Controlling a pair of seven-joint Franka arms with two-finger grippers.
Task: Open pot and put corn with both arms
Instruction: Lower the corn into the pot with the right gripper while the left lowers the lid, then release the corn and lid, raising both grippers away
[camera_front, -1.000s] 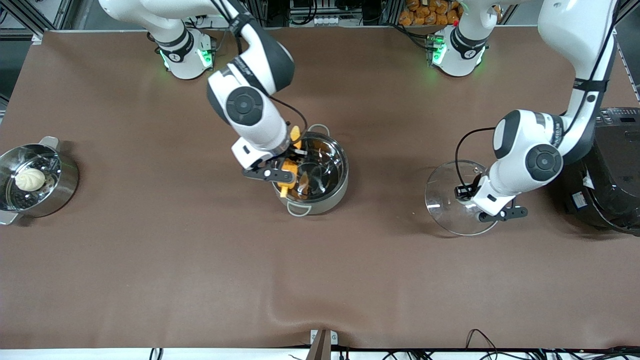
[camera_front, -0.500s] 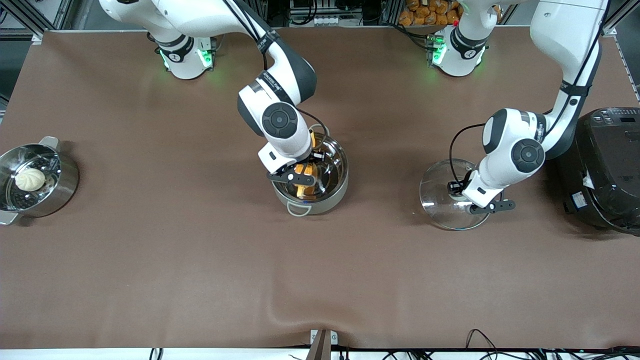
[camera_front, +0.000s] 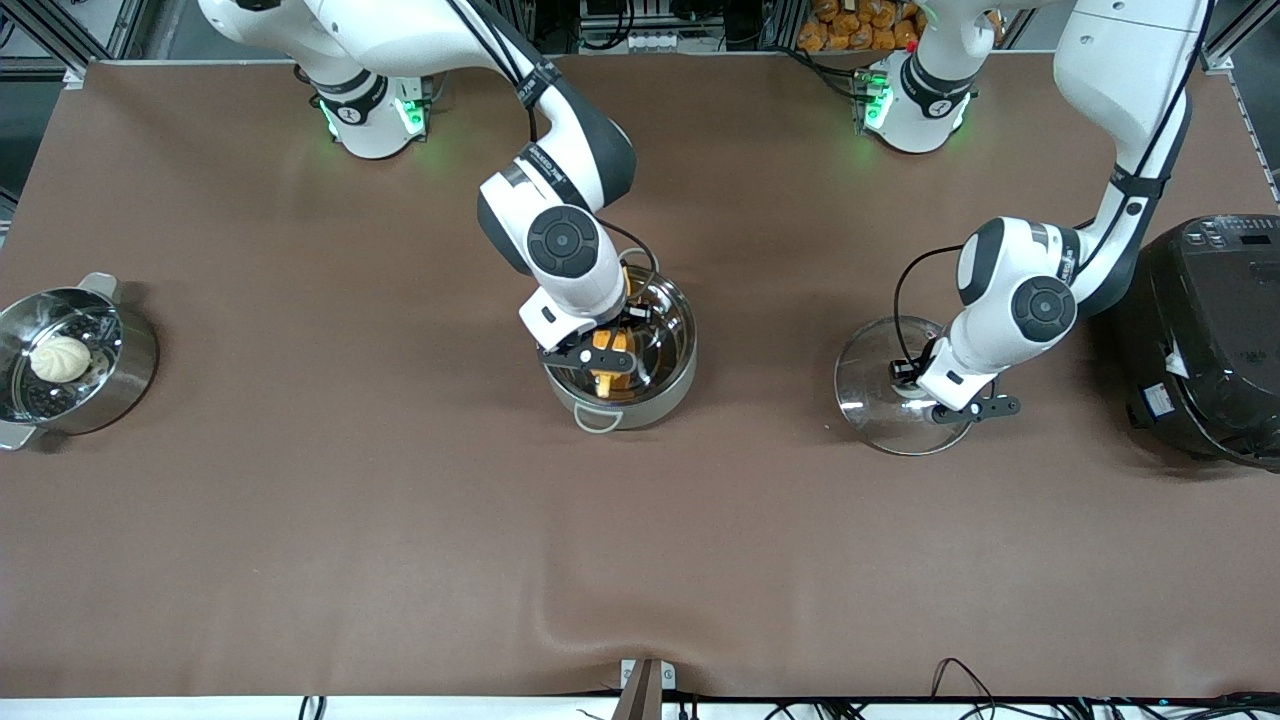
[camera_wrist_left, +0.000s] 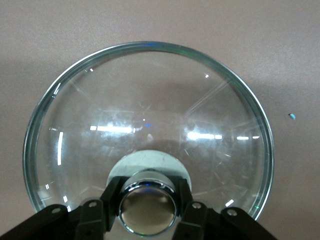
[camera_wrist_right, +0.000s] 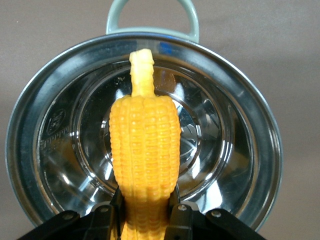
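The big brown desk (camera_front: 300, 560) holds everything. At the left arm's end sits a black cooker (camera_front: 1215, 340). At the right arm's end sits a steel steamer (camera_front: 125, 375) with a white bun (camera_front: 60, 358) inside it.

The pot (camera_front: 668, 385) stands in the middle of the desk. Its lid is off, and the inside is shiny and bare at the bottom. One loop handle sticks out on the side nearer the front camera.

The right arm (camera_front: 560, 240) reaches down over the pot. The right end effector (camera_front: 598, 352) is just above the pot's mouth. It is clenched on the corn (camera_front: 610, 362), with a finger on each side of the thick end. In the right wrist view the corn (camera_wrist_right: 145, 160) hangs over the middle of the pot (camera_wrist_right: 250, 165), and its pale stub points toward the loop handle. I cannot tell if the corn touches the bottom.

The lid (camera_front: 865, 385) lies on the desk between the pot and the cooker, well apart from the pot. It is clear glass, and you can see the brown desk through it.

The left arm (camera_front: 1020, 300) leans over the lid. The left end effector (camera_front: 935, 395) is clenched on the knob (camera_wrist_left: 147, 207) of the lid (camera_wrist_left: 150, 110). One black finger sits on each side of the shiny round knob and touches it.
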